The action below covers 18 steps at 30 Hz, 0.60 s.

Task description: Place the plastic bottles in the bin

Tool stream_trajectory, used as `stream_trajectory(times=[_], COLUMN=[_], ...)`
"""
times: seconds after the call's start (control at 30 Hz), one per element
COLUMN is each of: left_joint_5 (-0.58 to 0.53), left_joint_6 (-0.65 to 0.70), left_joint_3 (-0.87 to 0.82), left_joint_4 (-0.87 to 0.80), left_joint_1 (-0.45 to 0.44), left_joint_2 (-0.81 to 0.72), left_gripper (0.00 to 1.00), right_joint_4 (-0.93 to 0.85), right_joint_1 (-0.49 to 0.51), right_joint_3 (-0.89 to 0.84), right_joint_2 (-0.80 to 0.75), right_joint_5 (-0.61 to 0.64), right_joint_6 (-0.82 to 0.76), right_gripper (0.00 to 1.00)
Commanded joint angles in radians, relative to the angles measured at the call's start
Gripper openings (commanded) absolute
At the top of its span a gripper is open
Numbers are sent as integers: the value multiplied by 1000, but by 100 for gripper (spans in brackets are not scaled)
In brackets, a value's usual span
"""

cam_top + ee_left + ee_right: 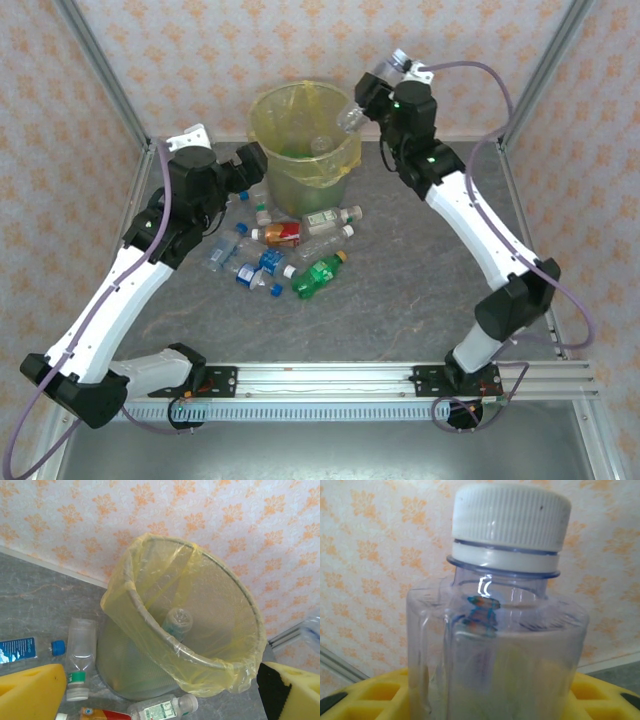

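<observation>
Found the right gripper (pixel 366 98) in the upper middle of the overhead frame, closed narrowly on a clear white-capped bottle (pixel 350 120) hanging tilted above the right rim of the bin (pixel 272 125). Saw the same bottle upright and close in the right wrist view, ribbed cap toward the top of the frame, with the yellow right finger pads (pixel 365 697) showing at either side of its body along the bottom edge. Noted the bin, lined with a translucent yellow bag, at the upper centre of the overhead frame, and a second clear bottle (pixel 177 622) lying deep inside it in the left wrist view. Found the left gripper (pixel 250 163) just left of the bin, jaws spread wide and holding nothing, the yellow left finger pads (pixel 30 690) at the lower corners of the left wrist frame. Noted a loose cluster on the grey table (pixel 420 300) below the bin: a red-orange-labelled bottle (pixel 281 234), a green bottle (pixel 318 275), a white-labelled bottle (pixel 335 215) and several blue-labelled bottles (pixel 255 270), all near one another.
</observation>
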Motion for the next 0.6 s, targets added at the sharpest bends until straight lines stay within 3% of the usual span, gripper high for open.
stream_trajectory(times=[0.0, 0.57], left_joint_5=[-34, -81], left_joint_6=[-9, -19], left_joint_3=[38, 46], left_joint_4=[-45, -160], left_joint_1=[-4, -5], left_joint_2=[-28, -78], left_gripper=[99, 99], right_joint_4=[49, -66], right_joint_1=[23, 63], right_joint_3=[97, 651], right_joint_2=[88, 546], right_joint_5=[7, -2], right_joint_6=[-56, -105], right_gripper=[52, 52])
